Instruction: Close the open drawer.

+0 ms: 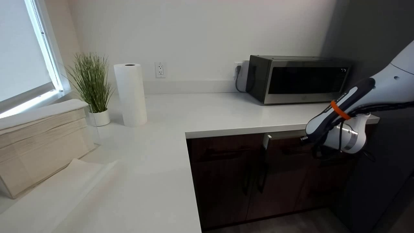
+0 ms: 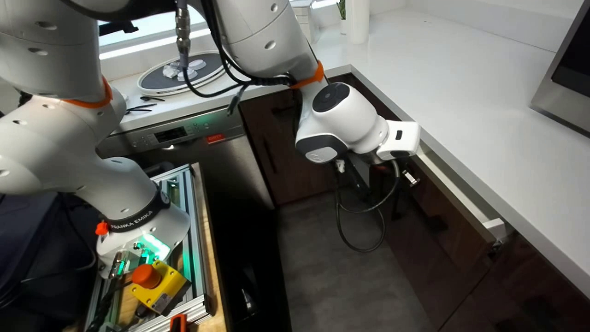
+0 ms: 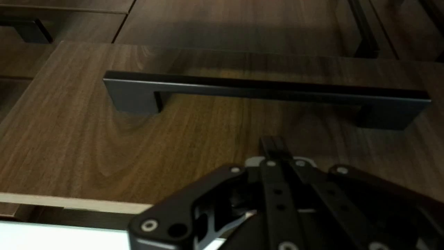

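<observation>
In an exterior view the drawer (image 1: 278,144) stands partly out under the white surface (image 1: 200,108), so dark that detail is hard to make out, its right end hidden behind the arm (image 1: 326,116). In an exterior view its brown front (image 2: 461,226) and white side (image 2: 494,227) show, the inside mostly hidden under the surface. In the wrist view the grained front, cut off at both sides, bears a black handle (image 3: 267,89); the end effector (image 3: 276,152), fingers together, covers part of it, and I cannot tell whether they touch.
</observation>
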Available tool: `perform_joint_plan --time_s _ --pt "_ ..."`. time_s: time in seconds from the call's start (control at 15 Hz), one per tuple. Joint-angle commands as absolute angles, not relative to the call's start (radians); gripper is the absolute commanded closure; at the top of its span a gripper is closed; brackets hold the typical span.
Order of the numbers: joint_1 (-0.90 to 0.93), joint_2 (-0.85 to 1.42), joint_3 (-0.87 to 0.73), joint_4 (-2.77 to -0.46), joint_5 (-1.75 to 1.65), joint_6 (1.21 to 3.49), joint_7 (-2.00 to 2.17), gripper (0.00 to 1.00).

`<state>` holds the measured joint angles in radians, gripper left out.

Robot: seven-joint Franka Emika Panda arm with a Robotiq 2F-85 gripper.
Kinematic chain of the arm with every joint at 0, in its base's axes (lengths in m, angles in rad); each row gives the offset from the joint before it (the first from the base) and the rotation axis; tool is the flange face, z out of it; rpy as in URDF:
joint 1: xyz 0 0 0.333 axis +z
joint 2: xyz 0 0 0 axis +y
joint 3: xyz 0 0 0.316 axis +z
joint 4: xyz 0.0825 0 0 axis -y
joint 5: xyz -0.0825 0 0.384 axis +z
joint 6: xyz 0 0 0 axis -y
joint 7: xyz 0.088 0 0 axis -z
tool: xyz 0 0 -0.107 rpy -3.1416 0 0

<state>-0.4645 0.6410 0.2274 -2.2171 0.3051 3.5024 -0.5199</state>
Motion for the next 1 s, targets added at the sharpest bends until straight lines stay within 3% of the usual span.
perform_joint_plan --time_s 0.0,0.33,0.4,0.93 --pt "-0.536 0.764 0.285 -2.107 0.236 3.59 -0.504 1.0" --pt "-0.598 0.868 0.334 -2.033 0.113 3.739 -0.499 1.0" --pt "-0.502 0.857 0.199 -2.033 -0.029 3.749 -0.311 1.0" --pt "-0.389 0.922 0.025 -1.965 -0.179 3.938 -0.07 1.0"
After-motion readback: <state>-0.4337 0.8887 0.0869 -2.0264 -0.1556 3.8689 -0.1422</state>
